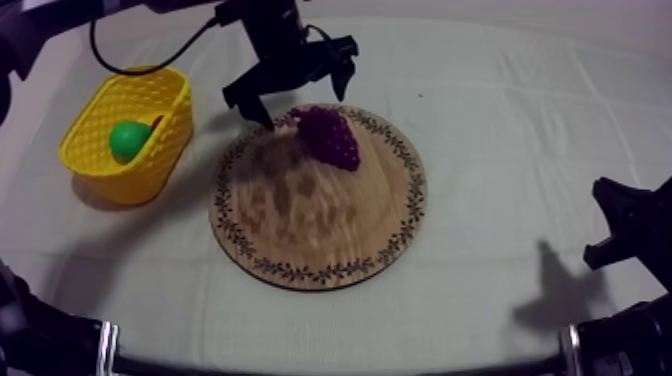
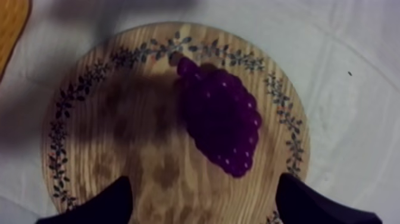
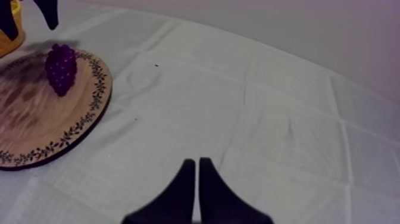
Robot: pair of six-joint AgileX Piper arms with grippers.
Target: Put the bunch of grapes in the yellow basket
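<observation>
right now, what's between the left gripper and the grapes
Nothing: left wrist view shows only bare wooden board between the left gripper and the bunch of grapes.

Top slanted over table (image 1: 520, 120), left wrist close above shared board (image 2: 149, 179), right wrist low, seemingly farther

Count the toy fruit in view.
3: grapes on the board, far side; a green fruit in the yellow basket; a small red fruit peeking beside it. The basket's wall may hide more.
</observation>
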